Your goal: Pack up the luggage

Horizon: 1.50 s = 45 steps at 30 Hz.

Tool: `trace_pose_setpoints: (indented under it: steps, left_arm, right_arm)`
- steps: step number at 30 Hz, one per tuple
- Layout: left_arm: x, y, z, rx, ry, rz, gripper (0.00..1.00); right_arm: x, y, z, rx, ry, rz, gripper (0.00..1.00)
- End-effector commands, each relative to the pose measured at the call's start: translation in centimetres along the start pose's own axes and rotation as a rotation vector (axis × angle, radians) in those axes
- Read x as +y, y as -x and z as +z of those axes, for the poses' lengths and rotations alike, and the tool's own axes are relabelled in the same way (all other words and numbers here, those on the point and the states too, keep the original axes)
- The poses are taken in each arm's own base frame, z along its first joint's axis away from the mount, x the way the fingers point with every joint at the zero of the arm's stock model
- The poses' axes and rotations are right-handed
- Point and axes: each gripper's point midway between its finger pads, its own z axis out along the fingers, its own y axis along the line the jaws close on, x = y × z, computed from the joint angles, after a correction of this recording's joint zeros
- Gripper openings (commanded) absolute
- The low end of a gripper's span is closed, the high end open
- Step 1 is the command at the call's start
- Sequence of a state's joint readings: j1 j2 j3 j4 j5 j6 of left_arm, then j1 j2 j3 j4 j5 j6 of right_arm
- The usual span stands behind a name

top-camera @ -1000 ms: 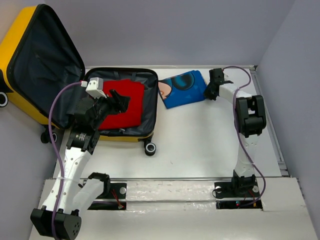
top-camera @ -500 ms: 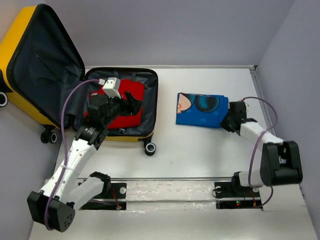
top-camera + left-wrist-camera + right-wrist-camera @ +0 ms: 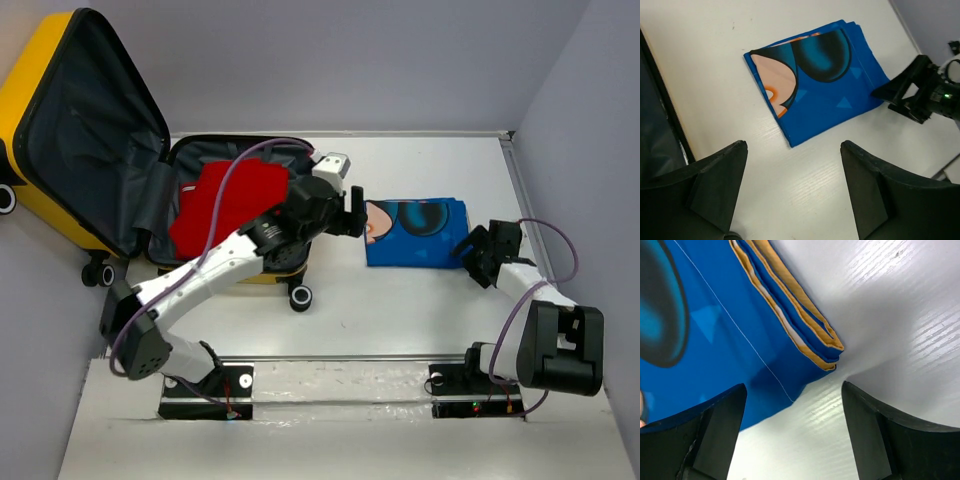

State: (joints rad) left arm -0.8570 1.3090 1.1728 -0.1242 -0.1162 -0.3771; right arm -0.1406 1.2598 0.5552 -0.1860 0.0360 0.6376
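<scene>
The luggage [image 3: 32, 95] is lying open on the left end of the white bench [image 3: 400, 310], well to the left of both end effectors. Its yellow lid is leaning back and showing dark lining. In the left wrist view, a strip of its dark edge [image 3: 652, 130] is showing just left of the fingers. A red garment [image 3: 225, 200] is resting inside the lower half, behind the left arm's wrist, and a black wheel [image 3: 300, 296] is sitting at the shell's near corner.

The left end effector [image 3: 352, 214] is reaching out past the luggage's right rim. It is released, with its two dark fingers [image 3: 715, 190] standing wide apart and nothing between them but bench and cloth. Directly ahead of its tips a folded blue cloth [image 3: 825, 85] is lying flat, printed with a cartoon face wearing dark glasses. The cloth's nearest corner is appearing in the gap between the tips. The fingers are not touching it.

The blue cloth [image 3: 420, 235] is lying between the two end effectors, apart from the luggage and outside it.

The right end effector [image 3: 470, 248] is sitting low at the cloth's right edge and is also released. From its wrist camera the fingers [image 3: 715, 440] are spreading wide, with the cloth's folded corner [image 3: 705, 330] and its stacked orange-edged layers lying just ahead of the gap, unpinched.
</scene>
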Motion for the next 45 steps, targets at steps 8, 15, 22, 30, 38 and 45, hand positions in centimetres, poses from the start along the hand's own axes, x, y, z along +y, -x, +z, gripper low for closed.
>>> trace_pose_setpoints:
  steps: [8,15,22,30,38,45]
  left_arm:
    - [2.0,-1.8,11.5,0.069,0.291,0.064,0.90]
    - [3.5,-2.7,18.0,0.126,0.392,0.103,0.93]
    - [7.4,-5.7,24.0,0.215,0.434,0.063,0.92]
    - [8.7,-9.9,27.2,0.284,0.410,0.035,0.71]
    - [7.6,-14.2,28.8,0.347,0.302,-0.041,0.09]
    - [3.6,-7.3,26.4,0.205,0.171,-0.086,0.06]
  right_arm:
    - [0.3,0.2,3.0,0.042,0.036,0.070,0.39]
    - [0.4,0.9,2.3,-0.016,0.056,0.072,0.07]
    - [0.5,0.8,2.1,-0.016,0.065,0.060,0.07]
    - [1.3,0.9,1.6,-0.010,0.108,0.053,0.07]
    - [2.8,1.3,0.7,-0.036,0.199,0.039,0.07]
    - [5.3,1.6,-1.4,-0.039,0.314,0.015,0.07]
